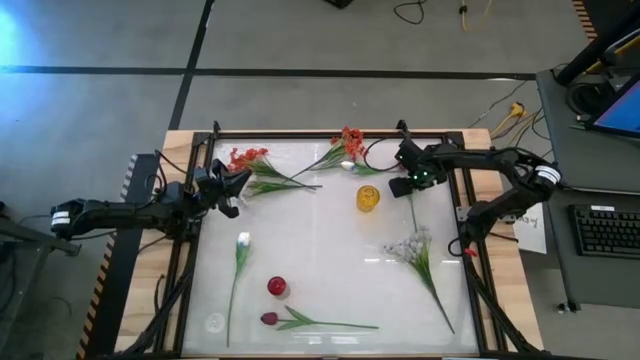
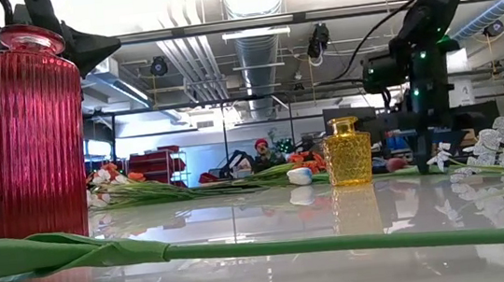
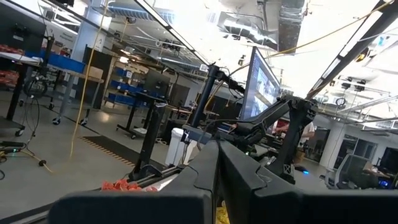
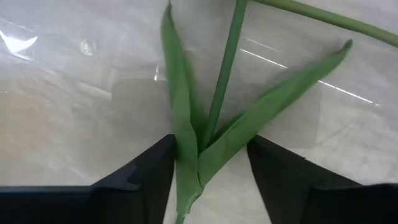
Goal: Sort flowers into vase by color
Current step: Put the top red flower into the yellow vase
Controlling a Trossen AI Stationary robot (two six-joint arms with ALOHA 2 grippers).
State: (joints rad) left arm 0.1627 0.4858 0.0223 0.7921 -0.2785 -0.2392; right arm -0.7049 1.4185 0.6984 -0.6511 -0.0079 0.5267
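Observation:
My right gripper (image 1: 407,186) hangs over the table's far right part, fingers pointing down and open, one on each side of a green stem (image 4: 219,93) with two long leaves that lies on the white table. Beside it stands a yellow vase (image 1: 368,197); a red vase (image 1: 277,287) stands near the front. Orange-red flowers (image 1: 247,158) lie at the far left, with more (image 1: 350,139) at the far middle. A white flower (image 1: 243,240), a maroon tulip (image 1: 268,318) and a whitish spray (image 1: 410,245) lie flat. My left gripper (image 1: 235,188) waits shut at the left edge. My right gripper comes from above, pointing down, with its fingers (image 4: 149,171) astride the stem where the two leaves join (image 4: 194,163). The leaves fill the gap between the fingers, and I cannot tell whether the fingers touch them. The stem lies flat on the table.
A black frame (image 1: 465,210) runs around the tabletop. A second green stem (image 4: 323,18) crosses close behind the one under my right gripper. The tulip's long stem (image 2: 338,243) lies across the front. A small clear vessel (image 1: 214,322) stands at the front left corner.

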